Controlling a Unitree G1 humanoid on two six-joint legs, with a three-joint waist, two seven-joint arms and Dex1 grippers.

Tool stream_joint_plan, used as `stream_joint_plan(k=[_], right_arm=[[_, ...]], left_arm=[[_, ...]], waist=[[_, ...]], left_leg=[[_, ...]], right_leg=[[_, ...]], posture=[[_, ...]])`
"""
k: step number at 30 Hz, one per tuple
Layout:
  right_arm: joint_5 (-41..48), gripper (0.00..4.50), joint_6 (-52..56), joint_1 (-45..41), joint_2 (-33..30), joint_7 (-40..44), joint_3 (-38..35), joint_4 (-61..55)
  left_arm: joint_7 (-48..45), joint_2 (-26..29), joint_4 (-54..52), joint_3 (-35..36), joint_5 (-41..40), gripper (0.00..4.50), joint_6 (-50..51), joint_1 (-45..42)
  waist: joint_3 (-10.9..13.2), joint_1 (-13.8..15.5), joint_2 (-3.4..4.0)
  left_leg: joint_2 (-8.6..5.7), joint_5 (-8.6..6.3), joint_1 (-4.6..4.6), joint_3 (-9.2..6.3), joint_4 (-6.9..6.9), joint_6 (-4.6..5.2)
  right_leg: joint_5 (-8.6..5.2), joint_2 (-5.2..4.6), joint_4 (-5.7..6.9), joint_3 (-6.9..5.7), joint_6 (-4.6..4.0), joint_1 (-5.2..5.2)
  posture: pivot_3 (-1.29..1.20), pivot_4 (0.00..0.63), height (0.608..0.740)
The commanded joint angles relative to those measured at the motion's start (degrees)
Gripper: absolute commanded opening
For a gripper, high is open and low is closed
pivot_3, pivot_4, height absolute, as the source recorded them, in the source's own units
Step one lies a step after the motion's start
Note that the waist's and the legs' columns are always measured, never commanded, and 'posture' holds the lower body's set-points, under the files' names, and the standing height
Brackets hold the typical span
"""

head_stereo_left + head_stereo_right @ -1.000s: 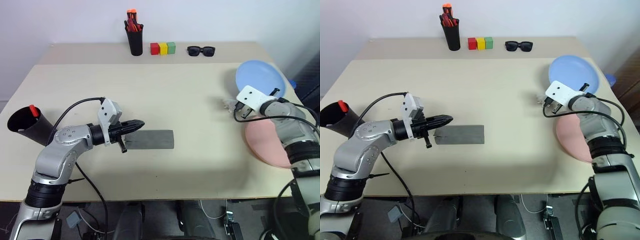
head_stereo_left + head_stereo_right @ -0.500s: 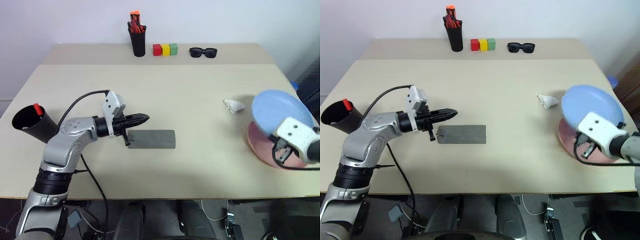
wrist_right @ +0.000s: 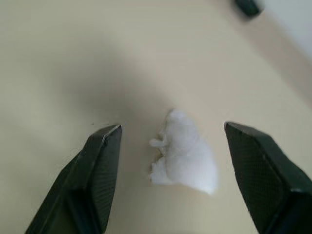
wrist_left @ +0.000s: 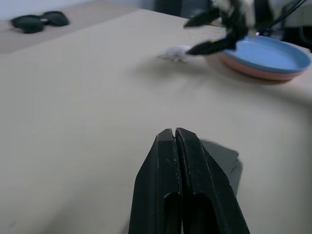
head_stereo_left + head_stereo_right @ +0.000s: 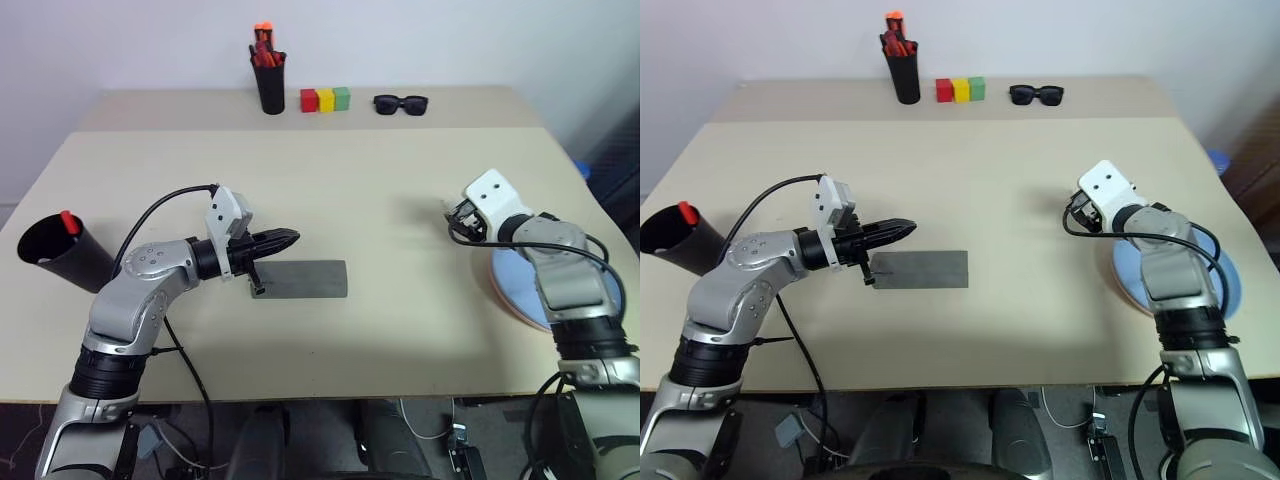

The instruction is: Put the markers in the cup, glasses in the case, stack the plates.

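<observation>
From the head cameras, I see the plates stacked at the table's right edge, blue on pink, so that part of the job looks done. The case lies flat near the middle, flap shut; I can see the glasses at the table's far edge, right of the coloured blocks. The cup leans at the far left edge with a red marker poking out of it; the white one I cannot find. My left arm is bent at the elbow, forearm reaching in level, and the left gripper hovers over the case's near-left end. My right arm is tucked in above the plates, the right gripper aimed away from them at a small white scrap.

In the left wrist view, the left gripper's fingers are pressed together on nothing, the case's corner just past them.

In the right wrist view, the right gripper's fingers stand spread wide, the scrap lying on the table between them, untouched; I'd guess it is clutter.
</observation>
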Motion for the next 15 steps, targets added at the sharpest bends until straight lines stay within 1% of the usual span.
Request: stream_joint_plan(k=[1, 2, 3, 5, 8, 9, 10, 12, 15], right_arm=[[-4.51, 3.37, -9.39, -6.65, 0.19, -5.07, 3.23, 15.69], [-4.97, 3.37, -11.26, -7.78, 0.25, -5.62, 3.84, 18.66], [-5.01, 3.14, -12.57, -8.99, 0.42, -6.35, 3.96, 21.40], [-5.04, 2.51, -14.61, -10.32, 0.43, -7.04, 4.01, 24.39], [-5.42, 1.03, -16.56, -10.27, -0.41, -7.10, 4.24, 23.94], [-5.68, 0.48, -16.91, -9.87, -0.94, -7.04, 4.28, 22.87], [-5.78, 0.03, -16.54, -9.02, -1.76, -7.03, 3.84, 20.51], [-5.04, 0.03, -14.81, -6.89, -3.65, -6.25, 2.14, 14.91], [0.87, 0.03, -5.13, 3.05, -9.18, 0.29, -6.06, -7.11]], left_arm=[[1.98, 1.05, -4.79, 2.91, -1.29, 0.00, 0.82, 1.73], [2.39, 1.15, -5.44, 3.25, -1.43, 0.00, 0.97, 2.28], [2.91, 1.16, -6.11, 3.72, -1.72, 0.00, 1.29, 2.84], [3.77, 1.21, -7.42, 4.47, -2.39, 0.00, 2.01, 3.97], [5.00, 1.05, -8.99, 4.83, -3.02, 0.00, 2.70, 5.57], [5.40, 1.00, -9.28, 4.79, -3.11, 0.00, 2.86, 5.96], [5.93, 0.83, -9.51, 4.91, -2.99, 0.00, 2.43, 6.39], [7.26, 0.22, -9.76, 5.57, -3.49, 0.00, 2.65, 6.82], [8.26, 0.68, -9.12, 8.27, -3.75, 0.00, 2.07, 8.45]], waist=[[0.01, -0.25, 0.03], [0.01, -0.35, 0.02], [0.01, -0.40, 0.02], [0.01, -0.41, 0.02], [0.01, -0.55, 0.03], [0.02, -0.56, 0.04], [0.02, -0.58, 0.04], [0.02, -0.55, 0.05], [0.03, 0.02, 0.12]], left_leg=[[0.00, -0.01, -0.06, 0.01, 0.00, 0.01], [-0.01, -0.01, -0.11, 0.01, 0.00, 0.02], [-0.01, -0.02, -0.11, 0.01, 0.00, 0.02], [-0.01, -0.02, -0.11, -0.01, 0.00, 0.02], [-0.01, -0.02, -0.10, -0.01, 0.02, 0.03], [-0.01, -0.02, -0.10, 0.00, 0.02, 0.02], [-0.01, -0.02, -0.10, -0.01, 0.03, 0.02], [0.00, -0.02, -0.08, -0.01, 0.03, 0.02], [-0.01, -0.02, -0.13, -0.05, 0.03, 0.02]], right_leg=[[0.00, 0.00, 0.00, 0.01, 0.01, -0.07], [0.01, -0.01, -0.01, 0.01, 0.01, -0.12], [0.01, -0.01, -0.02, 0.00, 0.01, -0.12], [0.01, -0.01, -0.02, -0.01, 0.01, -0.10], [0.01, 0.00, -0.01, 0.00, 0.01, -0.10], [0.01, 0.00, -0.01, 0.00, 0.01, -0.10], [0.01, 0.01, 0.00, 0.00, 0.01, -0.10], [0.01, 0.02, 0.01, 0.00, 0.01, -0.10], [-0.01, 0.01, 0.01, -0.01, 0.04, -0.11]], posture=[[0.00, 0.150, 0.740], [0.00, 0.150, 0.740], [0.00, 0.150, 0.740], [0.00, 0.150, 0.740], [0.00, 0.150, 0.740], [0.00, 0.150, 0.740], [0.00, 0.150, 0.740], [0.00, 0.150, 0.740], [0.00, 0.150, 0.740]])
